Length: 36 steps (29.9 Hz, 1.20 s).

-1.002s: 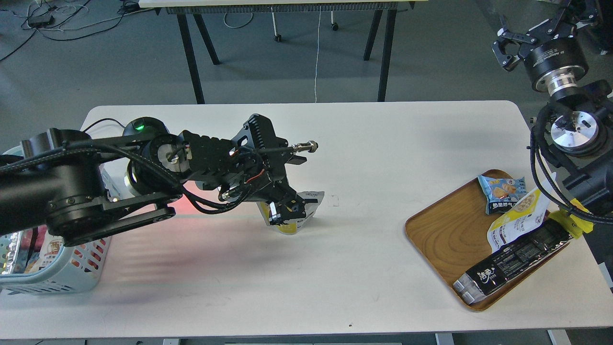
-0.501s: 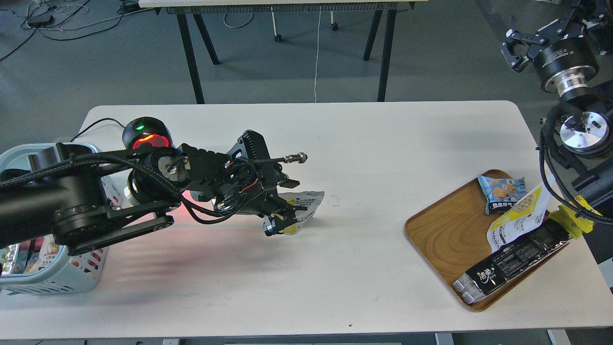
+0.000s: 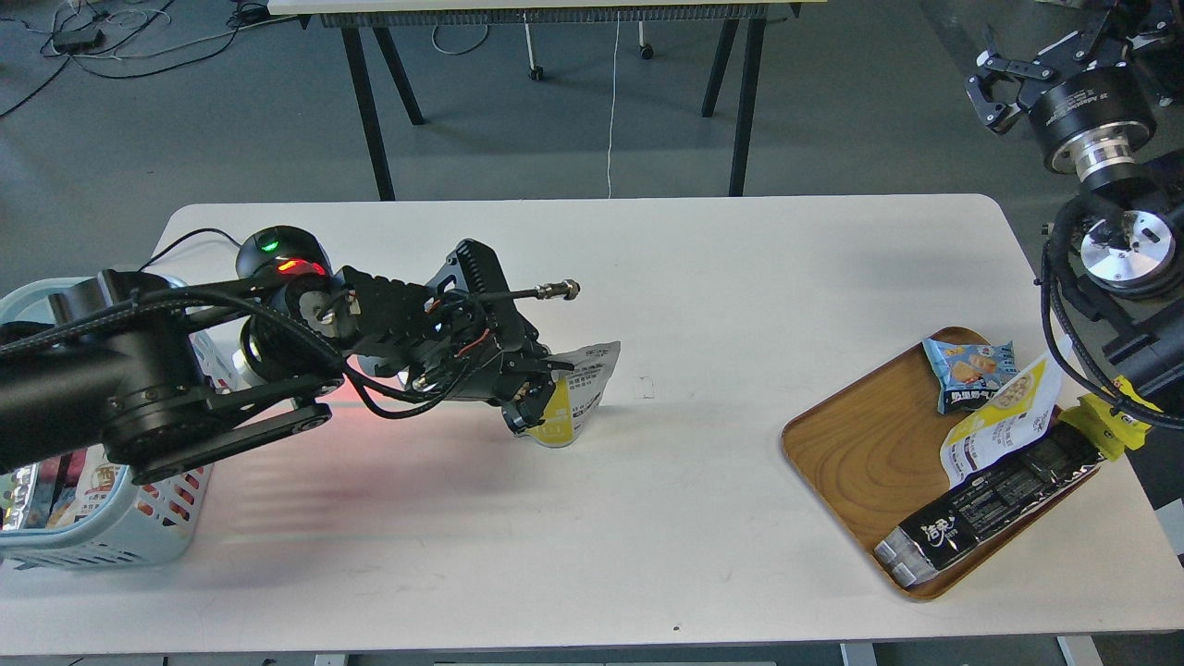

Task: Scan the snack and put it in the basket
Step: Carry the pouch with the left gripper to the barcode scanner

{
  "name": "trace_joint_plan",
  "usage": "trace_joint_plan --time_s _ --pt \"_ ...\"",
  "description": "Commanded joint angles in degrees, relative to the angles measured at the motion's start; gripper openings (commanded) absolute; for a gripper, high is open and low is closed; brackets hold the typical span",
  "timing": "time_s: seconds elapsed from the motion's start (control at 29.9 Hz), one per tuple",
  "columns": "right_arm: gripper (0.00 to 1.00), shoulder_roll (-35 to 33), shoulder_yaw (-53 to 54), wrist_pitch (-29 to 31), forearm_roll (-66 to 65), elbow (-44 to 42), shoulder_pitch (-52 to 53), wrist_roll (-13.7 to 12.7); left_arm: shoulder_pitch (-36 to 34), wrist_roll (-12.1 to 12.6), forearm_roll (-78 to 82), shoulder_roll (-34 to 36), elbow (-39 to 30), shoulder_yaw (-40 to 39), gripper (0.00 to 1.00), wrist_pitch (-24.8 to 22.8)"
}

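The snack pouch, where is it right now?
Head view: the snack is left of table centre, held in the left gripper, well right of the basket and far from the wooden tray.

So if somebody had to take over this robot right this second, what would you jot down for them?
Left gripper: shut on the snack, holding it at mid-table beside the scanner, whose red light falls on the table.
Right gripper: open, empty, raised off the table's far right corner.
Basket: at the left edge of the table, other packets already inside.
Wooden tray: on the right, three packets on it.
Done: snack picked up.
Left: whether it has scanned cannot be told; then carry it left and drop it in the basket.
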Motion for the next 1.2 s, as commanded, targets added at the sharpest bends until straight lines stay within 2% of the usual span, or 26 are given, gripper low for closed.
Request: trace_joint_plan --time_s 0.0,0.17,0.27,0.4,0.47,0.6,0.73,1.04,1.17 --pt "0.99 -0.4 0.0 0.0 0.0 -0.1 0.0 0.0 -0.1 -0.3 0.0 0.5 -1.5 -0.6 0.00 0.0" --pt "0.99 -0.9 0.0 0.0 0.0 -0.1 0.6 0.0 0.0 -4.2 0.0 5.2 -6.9 -4.5 0.00 0.0" --pt "0.99 -0.9 0.0 0.0 0.0 -0.1 0.9 0.0 0.0 -5.7 0.0 9.4 -9.0 -6.2 0.00 0.0" --pt "0.99 -0.9 0.1 0.0 0.0 -0.1 1.0 0.0 0.1 -9.5 0.0 16.2 -9.6 -9.0 0.00 0.0" --pt "0.99 -0.9 0.1 -0.1 0.0 -0.1 1.2 0.0 0.1 -10.4 0.0 19.1 -9.5 -9.0 0.00 0.0" --pt "0.99 -0.9 0.0 -0.1 0.0 -0.1 1.9 0.0 0.3 -11.1 0.0 25.2 -9.1 -8.6 0.00 0.0" --pt "0.99 -0.8 -0.1 -0.1 -0.1 0.0 1.9 0.0 2.6 -11.5 0.0 28.3 -8.1 -8.6 0.00 0.0" --pt "0.99 -0.5 -0.1 -0.9 -0.1 0.1 2.8 0.0 2.9 -11.7 0.0 28.7 -3.6 -8.5 0.00 0.0" --pt "0.99 -0.9 -0.3 -0.9 -0.1 -0.1 2.9 0.0 2.8 -12.6 0.0 28.8 -2.0 -8.6 0.00 0.0"
